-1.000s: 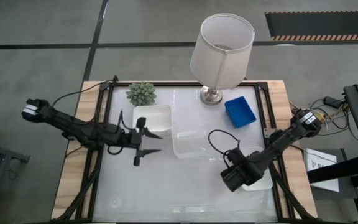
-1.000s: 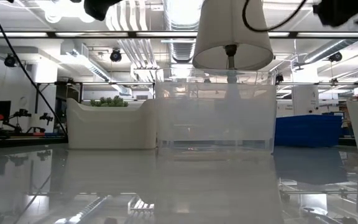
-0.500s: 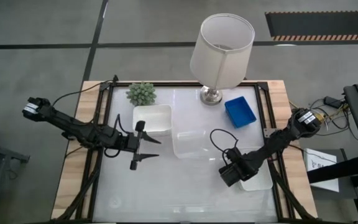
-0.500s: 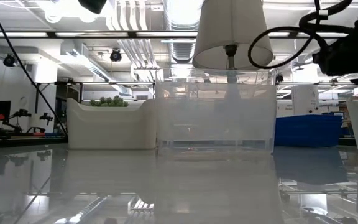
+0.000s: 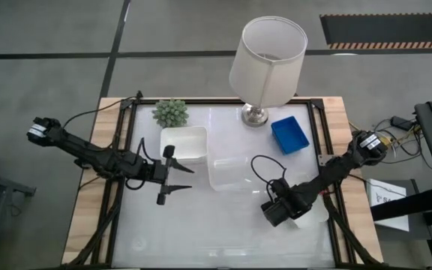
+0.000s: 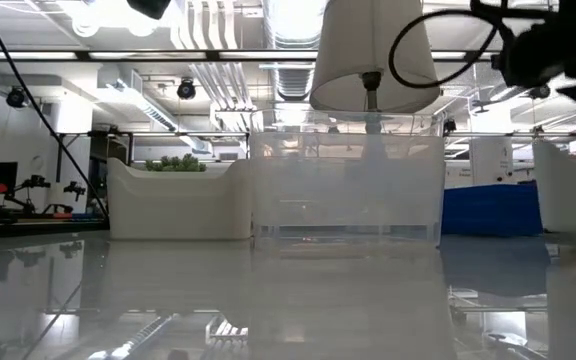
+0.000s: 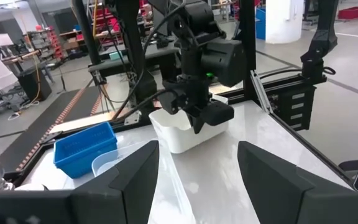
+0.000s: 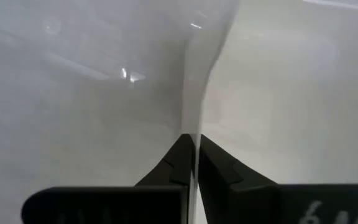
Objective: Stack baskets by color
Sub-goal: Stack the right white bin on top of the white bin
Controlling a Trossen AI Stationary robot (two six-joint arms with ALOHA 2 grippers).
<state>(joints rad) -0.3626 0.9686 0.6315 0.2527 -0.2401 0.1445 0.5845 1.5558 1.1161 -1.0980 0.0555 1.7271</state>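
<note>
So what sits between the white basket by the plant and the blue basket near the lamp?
In the high view, the clear basket lies roughly between the white basket and the blue basket, set slightly nearer the front; the lamp base stands just behind that line.

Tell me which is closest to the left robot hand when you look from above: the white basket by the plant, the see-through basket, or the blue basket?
From the left end effector:
1. White basket, just behind it, beside the plant.
2. Clear basket, mid-table.
3. Blue basket, far side, by the lamp.
</note>
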